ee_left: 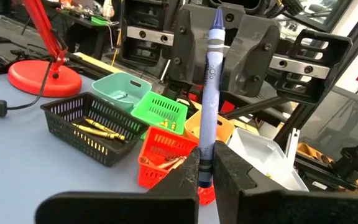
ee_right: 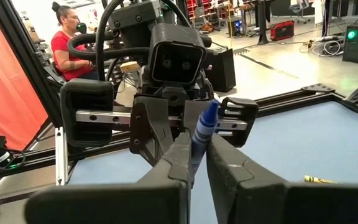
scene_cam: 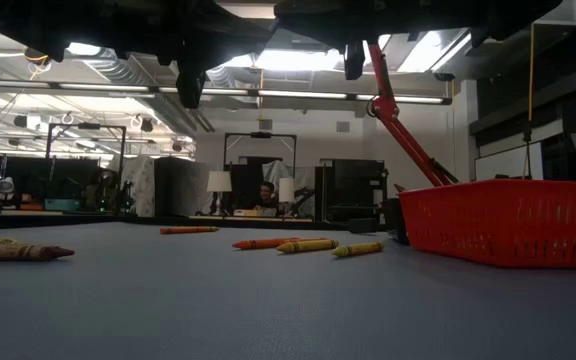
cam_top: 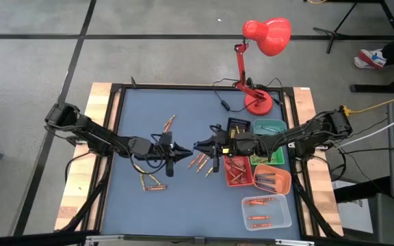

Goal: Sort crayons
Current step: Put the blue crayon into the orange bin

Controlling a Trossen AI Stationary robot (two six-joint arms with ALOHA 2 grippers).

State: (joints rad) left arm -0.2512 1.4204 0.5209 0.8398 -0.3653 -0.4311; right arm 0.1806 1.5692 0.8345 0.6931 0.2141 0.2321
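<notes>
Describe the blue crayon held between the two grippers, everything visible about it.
The blue crayon is a thin stick in a blue-grey paper wrapper with dark printing and a bare blue waxy tip. It is held above the table's middle, clear of the trays, spanning the gap between the arms. The left gripper is clamped on one end and the right gripper pinches the other, so both touch it at once. Its label text cannot be read.

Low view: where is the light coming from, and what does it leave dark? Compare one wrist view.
Low view: bright ceiling lights sit behind the arms, leaving them black silhouettes overhead, while the red mesh plastic basket is well lit. Left wrist view: even light, no glare on the blue wax crayon that the left gripper and right gripper both clamp above mid-table.
</notes>
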